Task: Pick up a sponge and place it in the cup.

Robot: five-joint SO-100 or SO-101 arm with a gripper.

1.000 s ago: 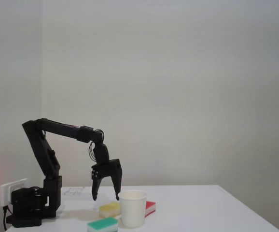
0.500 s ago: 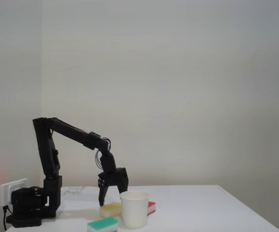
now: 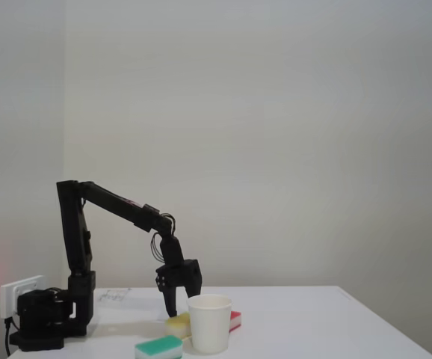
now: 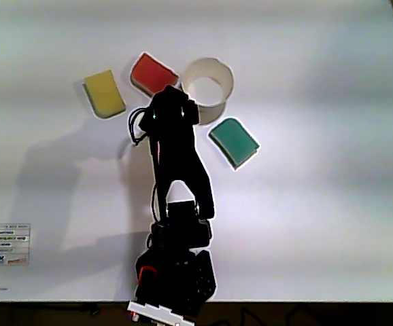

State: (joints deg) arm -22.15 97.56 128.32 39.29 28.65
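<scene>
Over the last second the arm point(image 3: 119, 206) stretched forward and sank in the fixed view, carrying the gripper point(image 3: 173, 313) down from above the desk point(image 3: 313, 329) to just behind the cup point(image 3: 209, 323), its jaws drawn narrower.

Lighting evenly and softly in the fixed view, washing the wall point(image 3: 276, 134) pale grey, showing slight grain and a faint pink tint at the far left edge. Glaring brightly off the table point(image 4: 319, 224) in the other view, banding across it, casting the arm's point(image 4: 176, 163) soft shadow leftward.
</scene>
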